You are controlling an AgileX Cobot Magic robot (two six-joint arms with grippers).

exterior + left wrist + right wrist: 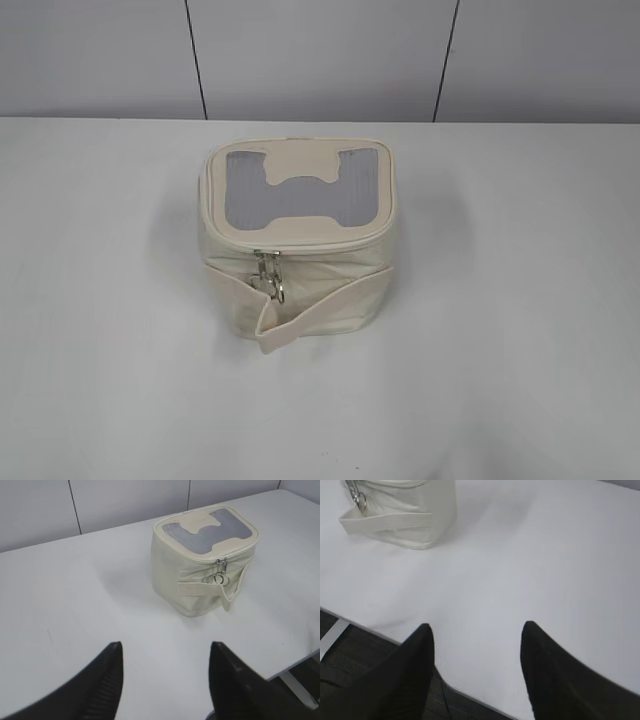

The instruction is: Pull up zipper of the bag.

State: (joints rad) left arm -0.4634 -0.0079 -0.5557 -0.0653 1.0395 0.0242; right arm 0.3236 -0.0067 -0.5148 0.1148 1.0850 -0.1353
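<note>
The cream-white bag stands upright in the middle of the white table, its grey mesh top panel up. It also shows in the left wrist view and partly in the right wrist view. The zipper runs round the top rim, with silver ring pulls hanging on the near side, seen too in the left wrist view and right wrist view. My left gripper is open and empty, well short of the bag. My right gripper is open and empty near the table's front edge. Neither gripper shows in the exterior view.
The white table stretches wide around the bag. A grey panelled wall stands behind it. The table's near edge and dark floor show in the right wrist view.
</note>
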